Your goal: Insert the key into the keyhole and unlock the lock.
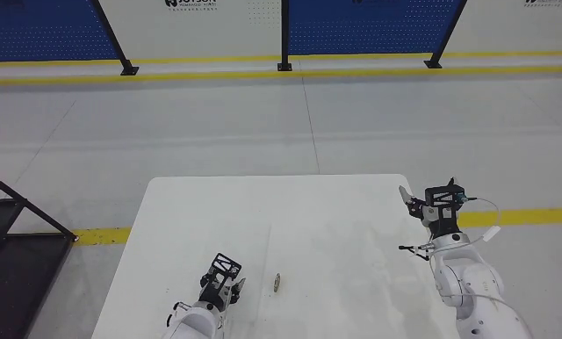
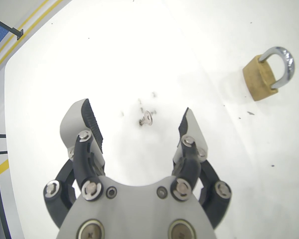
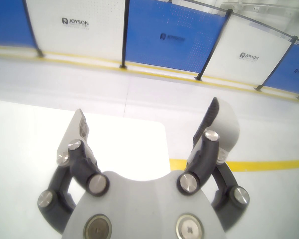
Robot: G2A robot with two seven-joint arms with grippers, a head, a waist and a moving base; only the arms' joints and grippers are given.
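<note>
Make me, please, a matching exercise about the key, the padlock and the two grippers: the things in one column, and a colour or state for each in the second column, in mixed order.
Column one:
1. key
2. padlock
3. left gripper
4. right gripper

Column two:
A. brass body and silver shackle, standing upright on the table
B. open, by a corner of the table, nothing between its fingers
C. small and silver, propped up off the table
D. open, aimed at the key

Right pairs: 1-C, 2-A, 3-D, 4-B.
</note>
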